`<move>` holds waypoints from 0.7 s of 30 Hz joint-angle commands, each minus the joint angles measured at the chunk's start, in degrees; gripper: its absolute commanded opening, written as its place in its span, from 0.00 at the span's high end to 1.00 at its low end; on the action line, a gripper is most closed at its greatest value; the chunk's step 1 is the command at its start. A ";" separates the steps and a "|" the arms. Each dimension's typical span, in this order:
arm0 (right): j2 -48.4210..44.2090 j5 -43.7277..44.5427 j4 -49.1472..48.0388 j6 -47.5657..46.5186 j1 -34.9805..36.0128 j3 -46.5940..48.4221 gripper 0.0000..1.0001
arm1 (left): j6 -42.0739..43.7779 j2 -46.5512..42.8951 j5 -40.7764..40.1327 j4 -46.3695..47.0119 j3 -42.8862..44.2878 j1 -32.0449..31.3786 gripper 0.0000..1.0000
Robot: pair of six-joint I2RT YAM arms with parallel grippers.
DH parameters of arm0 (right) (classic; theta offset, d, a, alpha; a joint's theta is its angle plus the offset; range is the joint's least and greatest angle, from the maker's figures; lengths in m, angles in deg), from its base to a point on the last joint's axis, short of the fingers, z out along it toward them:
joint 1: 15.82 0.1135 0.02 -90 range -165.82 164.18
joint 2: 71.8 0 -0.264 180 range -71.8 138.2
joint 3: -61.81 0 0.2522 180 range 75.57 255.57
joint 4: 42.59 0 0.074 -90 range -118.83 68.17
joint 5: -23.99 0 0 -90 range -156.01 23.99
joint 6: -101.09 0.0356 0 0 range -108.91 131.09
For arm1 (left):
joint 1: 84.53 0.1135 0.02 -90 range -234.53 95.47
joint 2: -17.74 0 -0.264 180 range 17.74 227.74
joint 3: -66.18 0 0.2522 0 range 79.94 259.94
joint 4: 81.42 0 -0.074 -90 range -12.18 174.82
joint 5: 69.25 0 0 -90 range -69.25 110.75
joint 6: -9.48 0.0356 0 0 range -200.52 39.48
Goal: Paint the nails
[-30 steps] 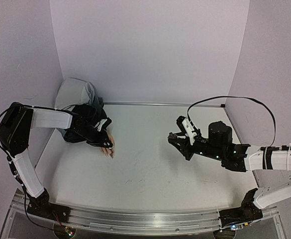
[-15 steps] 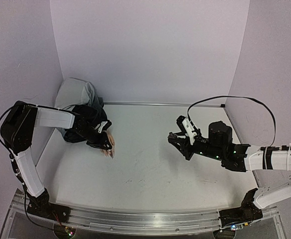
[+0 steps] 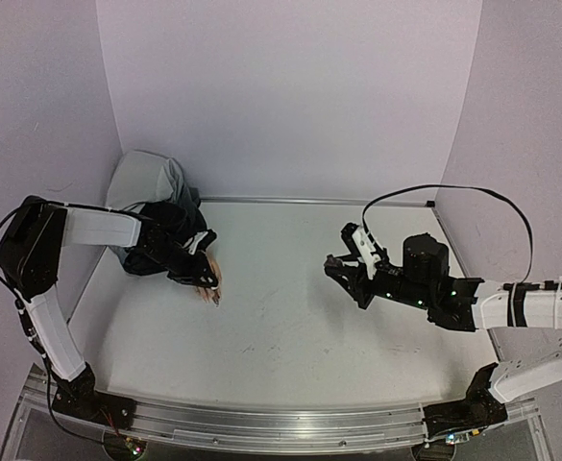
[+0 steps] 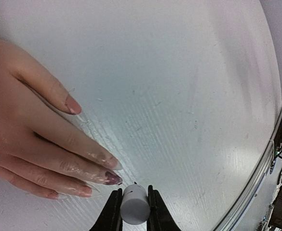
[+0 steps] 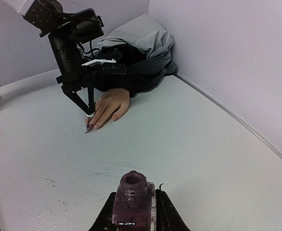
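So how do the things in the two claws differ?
The left gripper clamps a white cap, close by the nails of the mannequin hand; the right gripper clamps a dark purple bottle, open-necked, far across the table. Both are squeezed in a two-finger grip.
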State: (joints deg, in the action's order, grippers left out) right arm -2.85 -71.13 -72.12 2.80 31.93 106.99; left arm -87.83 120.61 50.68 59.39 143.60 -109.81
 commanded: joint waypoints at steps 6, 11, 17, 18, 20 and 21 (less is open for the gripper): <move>-3.92 -1.65 -3.70 7.47 -0.27 2.07 1.00 | -1.75 -14.75 10.64 0.19 3.65 -1.97 1.00; -8.59 -0.57 -3.92 15.34 -0.22 0.98 1.00 | -5.75 -23.01 10.32 -1.37 5.37 -5.05 1.00; -10.18 -1.42 -4.18 20.61 -0.28 1.47 1.00 | -11.44 -28.98 -0.53 -0.56 6.80 -12.09 1.00; -9.70 -2.53 -4.44 21.14 -0.22 1.72 1.00 | -11.97 -29.36 -0.77 -0.27 7.21 -12.78 1.00; -8.22 -4.62 -4.93 21.83 -0.26 2.37 1.00 | -12.52 -30.08 -0.94 0.10 7.89 -14.51 1.00; -7.09 -5.63 -5.16 22.24 -0.15 2.72 1.00 | -12.66 -30.35 -0.78 0.13 8.27 -15.05 1.00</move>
State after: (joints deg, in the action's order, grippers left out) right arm -11.99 -72.79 -72.60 20.94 31.93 106.99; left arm -97.42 92.13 53.02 57.93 148.45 -122.81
